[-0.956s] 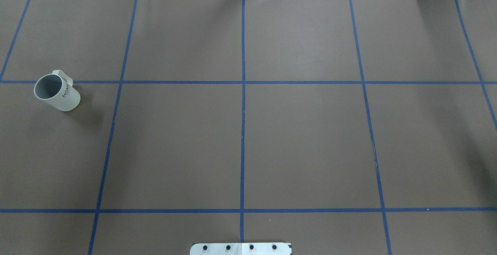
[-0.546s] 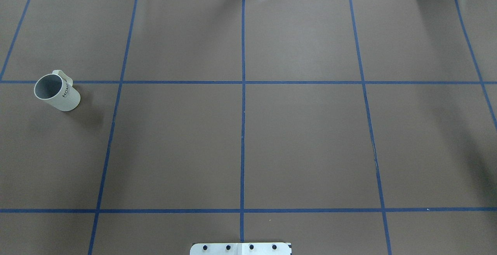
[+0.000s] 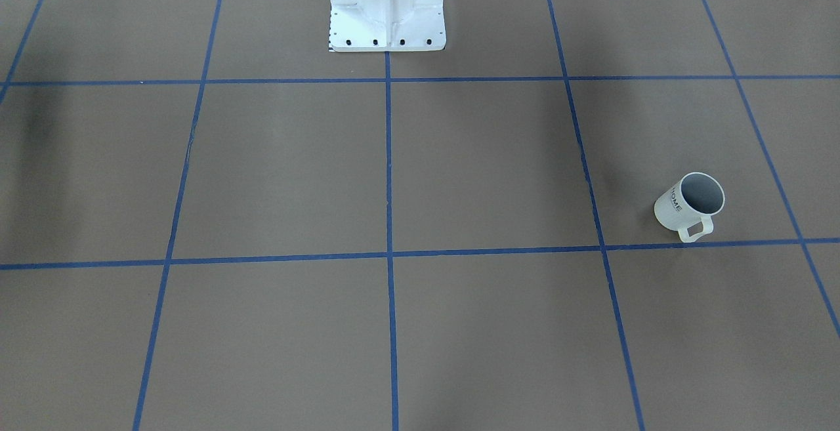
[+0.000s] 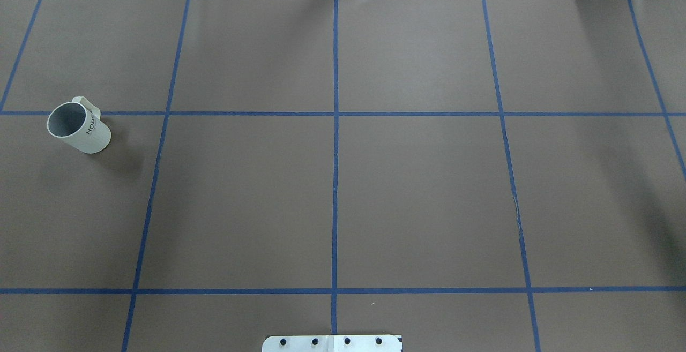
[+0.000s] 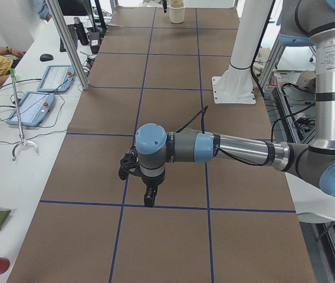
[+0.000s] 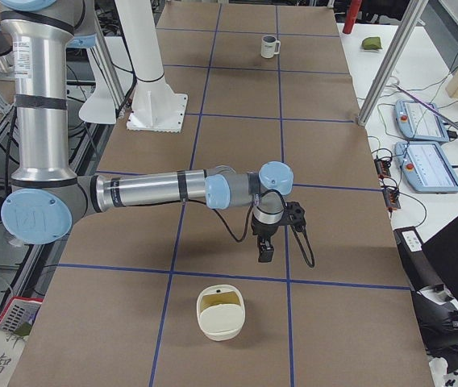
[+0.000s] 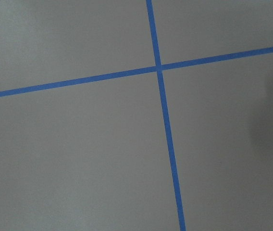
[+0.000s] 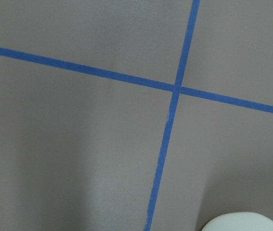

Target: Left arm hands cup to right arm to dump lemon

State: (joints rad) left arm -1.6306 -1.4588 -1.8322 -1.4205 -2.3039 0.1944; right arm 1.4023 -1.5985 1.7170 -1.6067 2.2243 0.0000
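Observation:
The off-white cup with black "HOME" lettering stands upright at the table's left side, handle toward the far edge. It also shows in the front-facing view and small and far in the exterior right view. Its visible inside is grey, and no lemon shows. The left gripper points down over the mat, apart from the cup. The right gripper points down at the opposite end. Both show only in side views, so I cannot tell whether they are open or shut.
A cream lidded bin with a yellowish inside sits on the mat near the right gripper; its rim edges into the right wrist view. The white robot base stands at the table's middle edge. Operators' benches flank the far side.

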